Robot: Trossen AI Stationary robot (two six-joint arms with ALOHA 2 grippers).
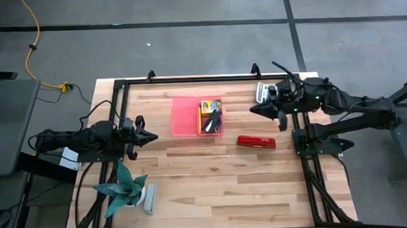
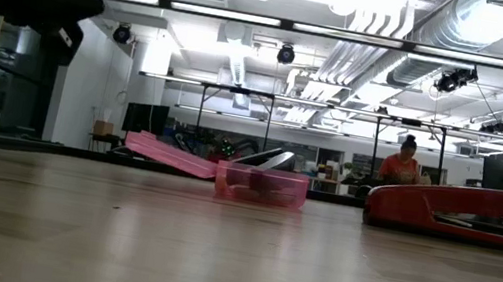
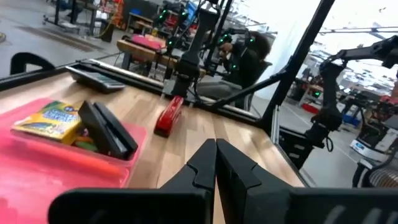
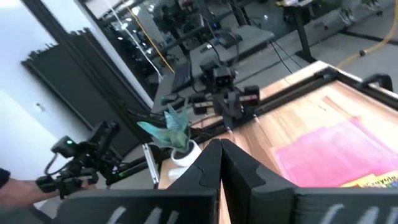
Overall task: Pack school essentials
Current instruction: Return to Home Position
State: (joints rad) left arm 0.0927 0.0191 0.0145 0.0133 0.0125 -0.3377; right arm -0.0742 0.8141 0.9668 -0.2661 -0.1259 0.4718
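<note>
The bench (image 1: 214,189) takes up most of what I can see, with a dark arm held up at each side of it. The left pincer (image 1: 153,137) points inward from the left edge, its fingers pressed together on nothing. The right pincer (image 1: 253,110) faces it from the far right corner, also closed and empty. Both hang well apart from the goods.

Between them the pink box (image 1: 184,116) stands at mid-bench with its lid thrown open. A spiky plant (image 1: 124,189) sits off at the near left corner. A red stapler (image 1: 256,142) lies on the wood just beside the box, on the right arm's side and outside it. Inside the box lie a crayon pack (image 1: 206,106) and a black stapler (image 1: 215,122), touching one another.

To my eye the loading is over and the arms are parking. What remains is for each to settle at rest without brushing the box, unless the red stapler is meant to go in too.
</note>
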